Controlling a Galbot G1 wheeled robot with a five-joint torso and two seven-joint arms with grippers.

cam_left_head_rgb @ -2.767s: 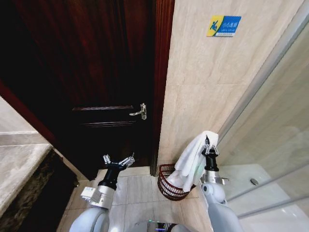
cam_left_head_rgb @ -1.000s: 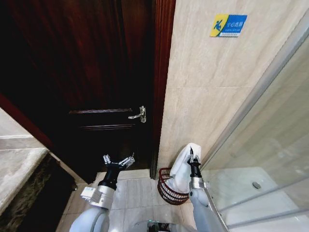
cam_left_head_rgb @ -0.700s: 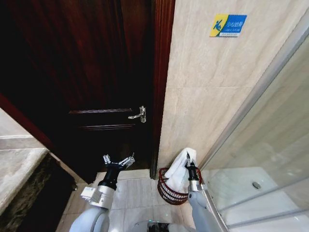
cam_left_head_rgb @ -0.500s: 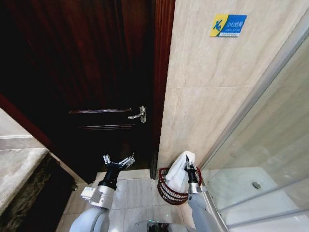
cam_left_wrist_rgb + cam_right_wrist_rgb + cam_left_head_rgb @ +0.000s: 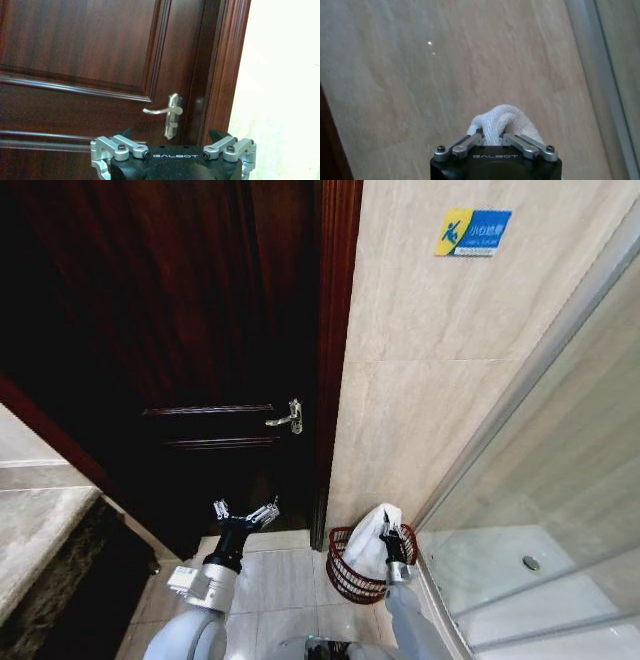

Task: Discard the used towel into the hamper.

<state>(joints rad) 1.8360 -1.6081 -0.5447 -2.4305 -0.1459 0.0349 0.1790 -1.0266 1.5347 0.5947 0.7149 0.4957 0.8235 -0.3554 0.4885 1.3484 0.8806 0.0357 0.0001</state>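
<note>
Tall dark mahogany panelled door [image 5: 190,350] on the left, silver lever handle [image 5: 287,416] near its right edge; beige stone-tiled wall [image 5: 440,380] to the right of the frame, carrying a small blue-and-yellow sign [image 5: 473,232] high up; slanted glass shower screen [image 5: 560,460] at far right. Down on the pale tiled floor [image 5: 280,575], against the foot of the wall, a small round reddish-brown hamper of open wire weave [image 5: 345,573], tapering to its base. Draped into it, a white terry towel [image 5: 372,542], lower folds already inside the basket, top bunch held just above the rim at the right side. Right claw [image 5: 386,532] directly over the hamper, pinched tight on a ridge of the cloth; from the right wrist, fingers nearly closed with a soft loop of towel [image 5: 502,122] bulging up between them. Left claw [image 5: 245,515] parked to the left in front of the door, spread wide, holding nothing. Judged from its sag and folds: light, limp, non-slippery, nothing fragile; likely to collapse under its own weight once freed. Best hold on a gathered bunch, as here, rather than a single edge, with a trailing corner catching on the wire rim the main risk.
</note>
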